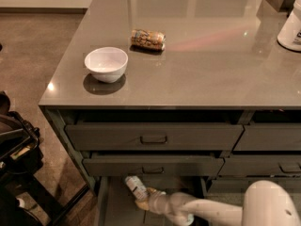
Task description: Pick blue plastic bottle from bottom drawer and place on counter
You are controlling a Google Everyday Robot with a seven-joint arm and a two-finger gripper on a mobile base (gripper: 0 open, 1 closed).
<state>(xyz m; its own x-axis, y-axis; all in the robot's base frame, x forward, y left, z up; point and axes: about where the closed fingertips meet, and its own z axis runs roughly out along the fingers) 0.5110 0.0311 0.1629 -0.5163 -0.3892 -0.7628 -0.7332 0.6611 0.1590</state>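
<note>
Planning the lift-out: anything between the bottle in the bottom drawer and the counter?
No: the middle drawer front is behind the blue plastic bottle, where the gripper is at its lower end. The bowl stands on the counter near its front.

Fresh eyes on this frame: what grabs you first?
The white arm reaching in from the lower right, its gripper down in the open bottom drawer, right at the base of the blue plastic bottle. Next, on the glossy counter, a white bowl near the left front corner and a brown patterned can lying on its side behind it.
</note>
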